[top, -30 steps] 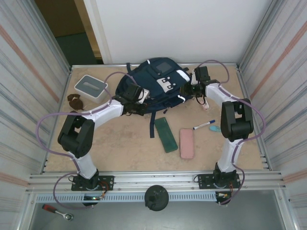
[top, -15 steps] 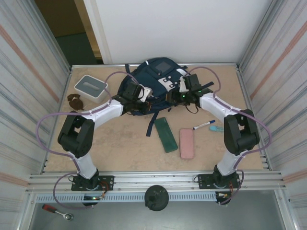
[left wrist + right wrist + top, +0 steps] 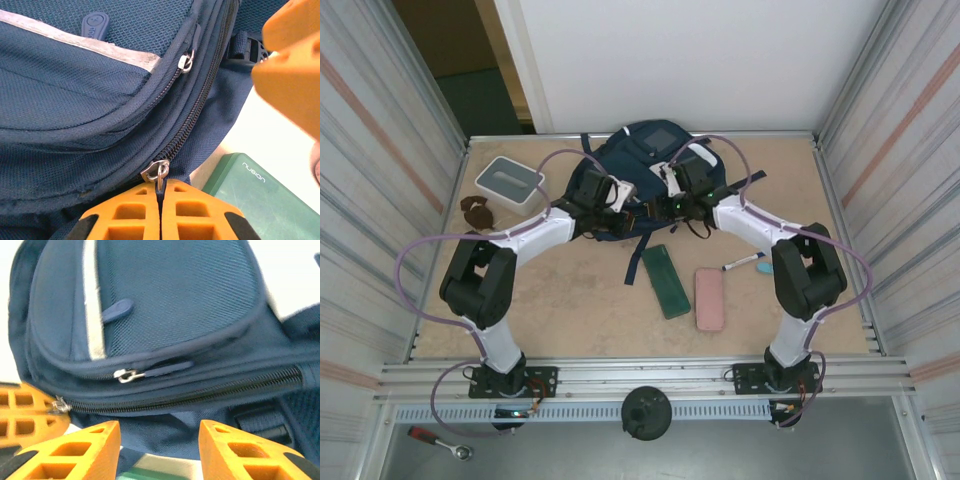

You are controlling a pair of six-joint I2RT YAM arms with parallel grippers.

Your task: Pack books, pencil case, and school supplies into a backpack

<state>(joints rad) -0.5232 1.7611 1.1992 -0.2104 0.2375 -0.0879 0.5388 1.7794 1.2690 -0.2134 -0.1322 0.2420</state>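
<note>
Backpack: the large navy-blue fabric backpack (image 3: pixel 655 150) lies at the far edge of your tan table (image 3: pixel 580 290).
Left gripper (image 3: pixel 160 194): clenched on the silver metal zipper pull (image 3: pixel 156 172) at the bag's near edge.
Right gripper (image 3: pixel 159 429): released, empty, facing the zip.
Room: bare surface toward you.

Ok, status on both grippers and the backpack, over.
Left gripper shut on zipper pull. Right gripper open, empty, by backpack. Main zipper closed. Green case beside backpack.
</note>
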